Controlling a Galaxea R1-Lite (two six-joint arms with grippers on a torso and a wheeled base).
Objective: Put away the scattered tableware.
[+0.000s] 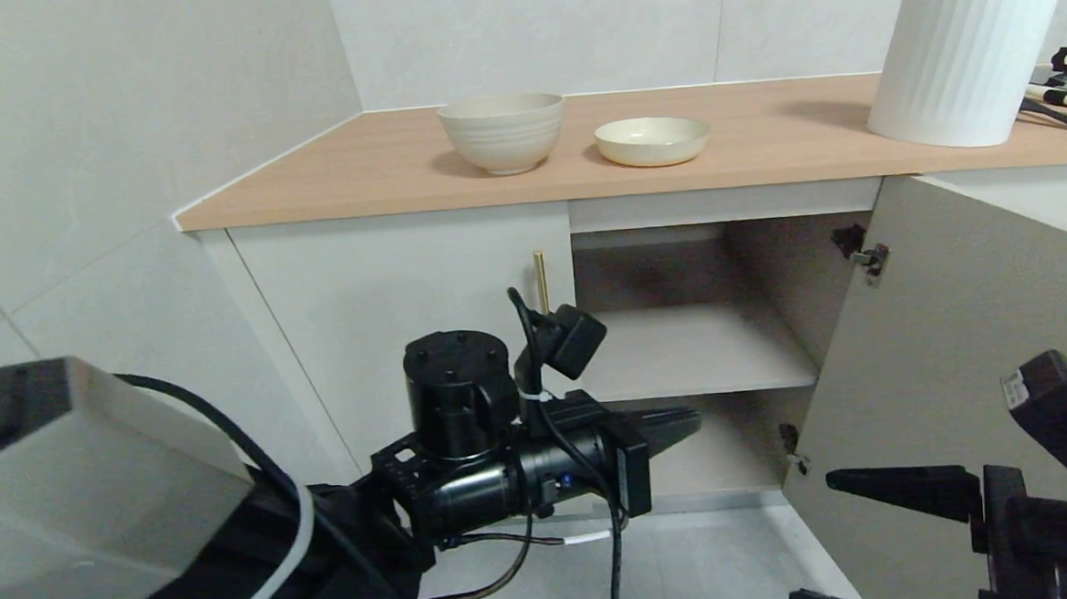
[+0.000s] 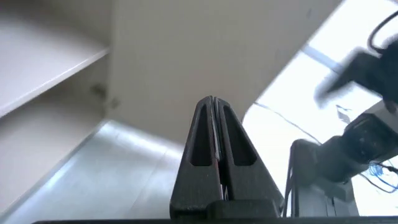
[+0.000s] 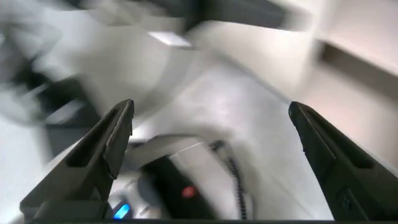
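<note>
The left gripper (image 1: 681, 422) is closed, holding nothing, low before the open cupboard (image 1: 693, 346); the right gripper (image 1: 861, 542), to its right, gapes wide. The bowl (image 1: 503, 132) and small dish (image 1: 652, 140) sit side by side on the bench (image 1: 354, 176), well above both grippers

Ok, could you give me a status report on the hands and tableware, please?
Left hand shut, empty, low before the open cupboard. Right hand open, empty. Bowl and dish on the counter, untouched. Door stands open by right hand.
</note>
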